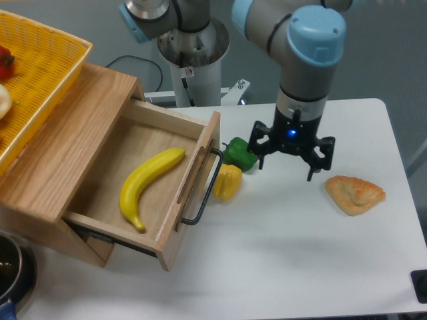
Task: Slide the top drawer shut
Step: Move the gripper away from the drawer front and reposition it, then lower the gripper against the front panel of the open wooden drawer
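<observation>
the white counter (320,253) carries a wooden cabinet (73,133) at its left. just beside the open drawer's handle lie a green pepper (239,153) and a yellow pepper (227,182), touching each other. a pastry (355,194) lies well apart, toward the right edge.

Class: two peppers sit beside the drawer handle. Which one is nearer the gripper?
The green pepper; it lies closer to the gripper than the yellow pepper.
</observation>
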Robot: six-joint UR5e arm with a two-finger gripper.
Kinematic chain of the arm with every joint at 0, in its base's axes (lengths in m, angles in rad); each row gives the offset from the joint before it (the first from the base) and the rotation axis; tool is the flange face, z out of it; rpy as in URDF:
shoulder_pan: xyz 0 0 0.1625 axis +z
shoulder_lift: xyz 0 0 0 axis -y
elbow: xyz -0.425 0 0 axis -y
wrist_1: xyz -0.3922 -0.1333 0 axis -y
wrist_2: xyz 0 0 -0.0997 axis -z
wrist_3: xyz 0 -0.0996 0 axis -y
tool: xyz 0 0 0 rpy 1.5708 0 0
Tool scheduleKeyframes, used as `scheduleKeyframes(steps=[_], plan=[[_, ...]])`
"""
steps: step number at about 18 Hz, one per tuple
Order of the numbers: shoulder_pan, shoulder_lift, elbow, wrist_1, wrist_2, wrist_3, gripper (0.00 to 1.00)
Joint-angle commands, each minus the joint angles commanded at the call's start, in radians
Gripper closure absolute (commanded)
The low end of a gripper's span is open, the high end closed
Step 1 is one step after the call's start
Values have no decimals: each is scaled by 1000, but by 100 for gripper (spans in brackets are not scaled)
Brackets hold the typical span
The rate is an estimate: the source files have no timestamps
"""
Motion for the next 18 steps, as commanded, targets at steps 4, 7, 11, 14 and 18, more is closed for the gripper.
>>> scheduleKeyframes(steps=[4,7,11,14,18], plan=[[-3,-6,-6,-9,-44,-60,0],[-3,-22,-3,-18,-96,-74,0],[-17,-23,-8,-49,-164,-77,70],[-35,-41,0,-55,-169,-110,92],[-63,-55,18,-89,-193,-146,96]])
